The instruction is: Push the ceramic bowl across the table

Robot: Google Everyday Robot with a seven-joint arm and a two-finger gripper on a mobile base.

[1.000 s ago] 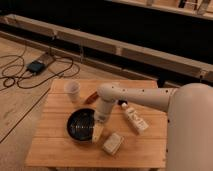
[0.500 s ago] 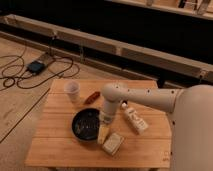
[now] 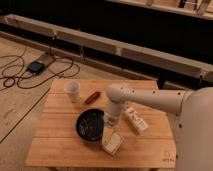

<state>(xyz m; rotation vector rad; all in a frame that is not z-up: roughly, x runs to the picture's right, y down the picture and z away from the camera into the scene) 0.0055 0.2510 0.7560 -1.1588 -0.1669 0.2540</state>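
Sliding a little toward the right of the frame, the ceramic bowl (image 3: 91,126) now sits closer to the middle of the worktop (image 3: 60,145) than it did a second ago. Back then it lay more to the left. The white arm has shifted too, its bend now a bit further right.

The claw (image 3: 111,119) is low on the worktop, right at the bowl's right rim. I cannot tell how it is set.

The bowl looks like it touches the pale packet (image 3: 112,141) at its lower right. A white box (image 3: 136,120) lies just to the right of the claw. A small pale cup (image 3: 72,91) stands near the upper left, and a little red thing (image 3: 92,97) lies beside it, just above the bowl.

The move means the push has begun, I think, but the bowl has only gone a short way. If it keeps going this way, it may bump the packet.
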